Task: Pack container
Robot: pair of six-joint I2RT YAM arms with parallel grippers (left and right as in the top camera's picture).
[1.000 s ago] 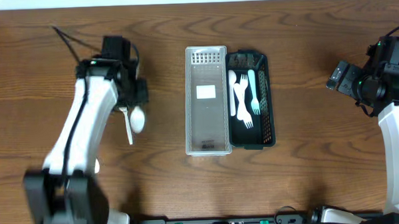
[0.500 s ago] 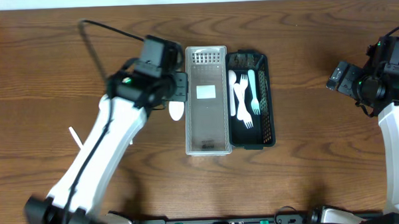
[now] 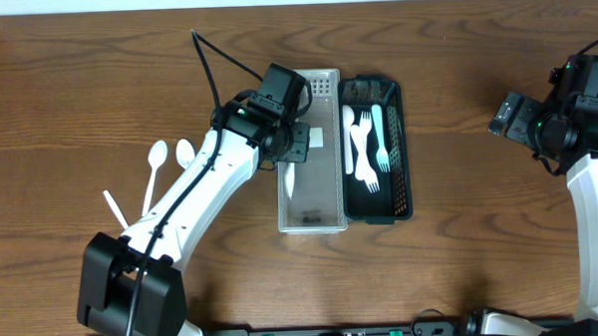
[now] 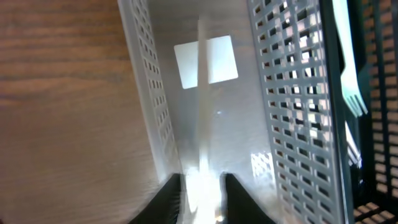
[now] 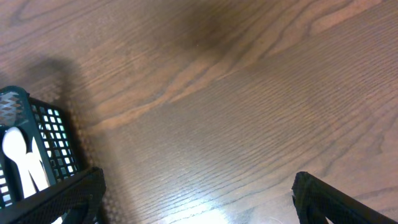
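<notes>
My left gripper (image 3: 290, 148) is over the left side of the clear white perforated container (image 3: 313, 223), opening to let go of a white plastic spoon (image 3: 289, 180). In the left wrist view the spoon's handle (image 4: 203, 118) runs from between the jaws (image 4: 203, 194) down into the container (image 4: 280, 93), above its bottom label. Beside it on the right stands a dark green basket (image 3: 403, 189) with white and pale teal cutlery (image 3: 370, 151). My right gripper (image 3: 507, 116) is open and empty over bare wood at the far right (image 5: 199, 196).
Two white spoons (image 3: 156, 159) (image 3: 184, 152) and a white stick-like utensil (image 3: 112, 205) lie on the wooden table to the left of the container. A black cable (image 3: 208, 66) trails behind the left arm. The green basket's corner shows in the right wrist view (image 5: 37, 143).
My left arm has swung right from the table's left side to over the white container, carrying the white spoon. The right arm has not moved.
</notes>
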